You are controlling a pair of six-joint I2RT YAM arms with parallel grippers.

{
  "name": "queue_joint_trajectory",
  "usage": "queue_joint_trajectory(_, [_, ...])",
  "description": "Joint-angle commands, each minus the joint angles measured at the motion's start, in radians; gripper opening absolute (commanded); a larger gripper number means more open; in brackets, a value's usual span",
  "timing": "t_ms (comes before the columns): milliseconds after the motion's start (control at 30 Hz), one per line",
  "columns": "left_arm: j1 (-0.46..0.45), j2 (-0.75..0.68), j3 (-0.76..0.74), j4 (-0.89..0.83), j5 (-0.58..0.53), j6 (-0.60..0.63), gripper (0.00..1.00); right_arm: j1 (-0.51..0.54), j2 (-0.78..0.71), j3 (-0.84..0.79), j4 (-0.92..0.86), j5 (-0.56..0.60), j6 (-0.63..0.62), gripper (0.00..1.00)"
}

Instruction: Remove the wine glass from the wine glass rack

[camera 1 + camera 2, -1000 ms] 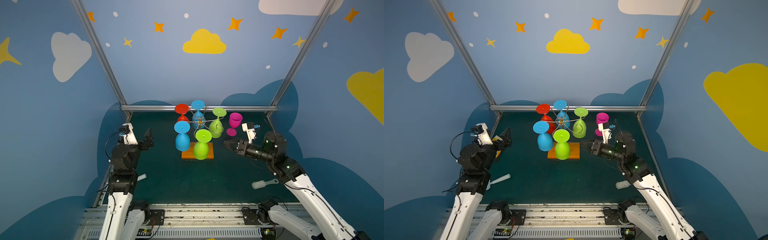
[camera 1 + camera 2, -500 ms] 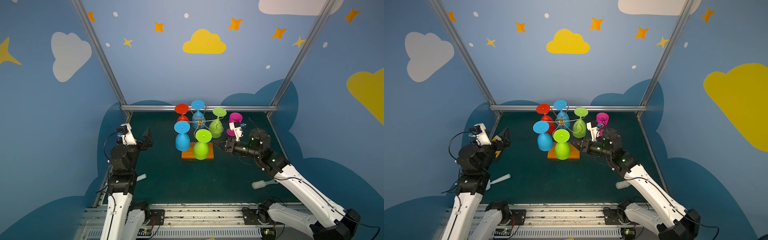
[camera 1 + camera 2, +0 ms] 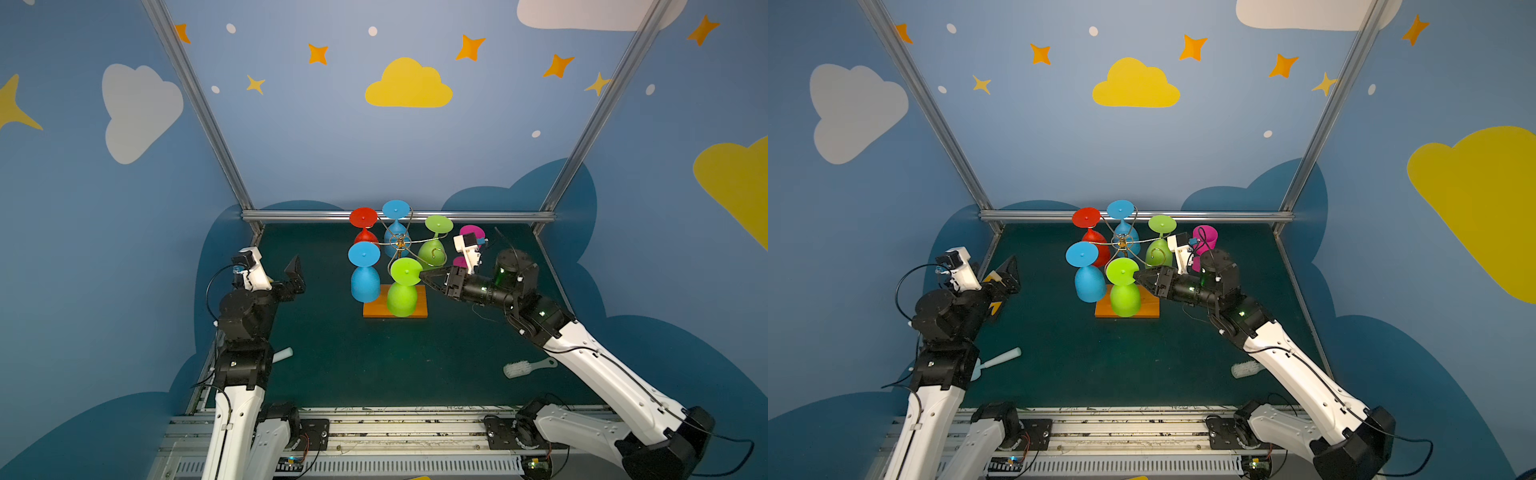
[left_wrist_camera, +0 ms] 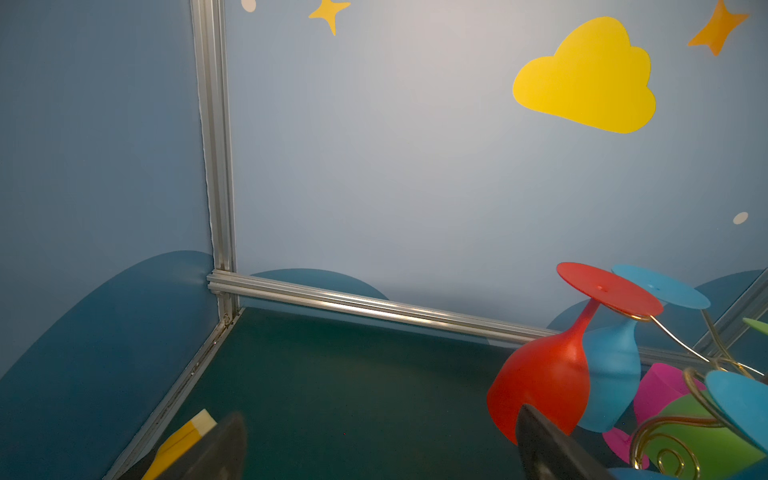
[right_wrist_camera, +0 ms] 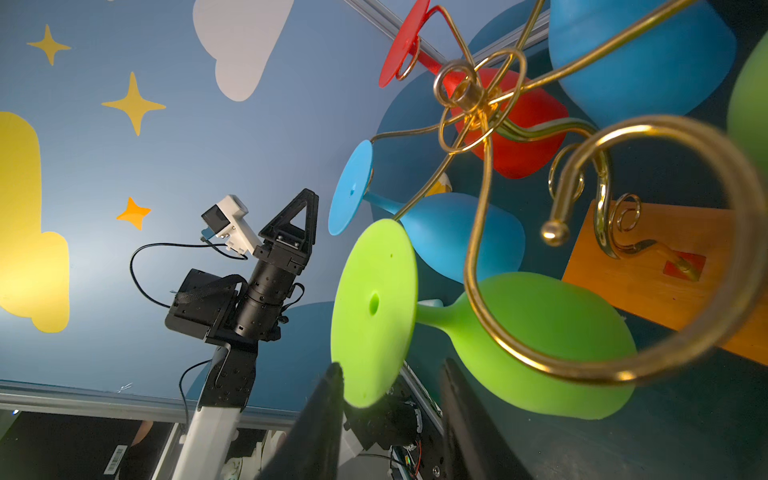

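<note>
1. The right pincer (image 3: 426, 275) has moved in from the right to the front green glass (image 3: 402, 297). Its jaws are half open astride the rim of the foot, gripping nothing.
2. The glass still hangs upside down on the rack (image 3: 400, 242).
3. The left pincer (image 3: 296, 276) is wide open, empty and well apart.
4. Judgement: closing comes next.

Links: white plastic arm shells (image 3: 598, 370), both sides.
Joints: black cylindrical motor housings (image 3: 245, 316) w/ small green LEDs (image 3: 501, 272) on rt arm.
Wrist cams: white boxy housings (image 3: 467, 247) w/ blue plug (image 3: 1192, 241).
Cables: thin black loops (image 5: 174, 244).
Fingers: black triangular open-frame plates (image 3: 294, 268).
</note>
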Motion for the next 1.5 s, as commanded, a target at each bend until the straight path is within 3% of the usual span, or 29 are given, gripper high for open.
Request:
queue_joint_trajectory(0, [0.004,-0.004,0.020,0.012,0.013,-0.011,1.00,0.012,0.017,0.041,0.035,0.003,0.009,0.39])
queue_joint_trajectory(267, [0.008,-0.006,0.019,0.011,0.014,-0.014,1.00,0.021,0.045,0.057,0.054,0.002,0.014,0.35])
queue_joint_trajectory(867, [0.009,-0.012,0.020,0.009,0.007,-0.013,1.00,0.023,0.044,0.070,0.050,0.002,0.032,0.00])
queue_joint_trajectory(1467, [0.010,-0.013,0.019,0.012,0.011,-0.016,1.00,0.005,0.058,0.145,0.050,-0.033,0.108,0.00])
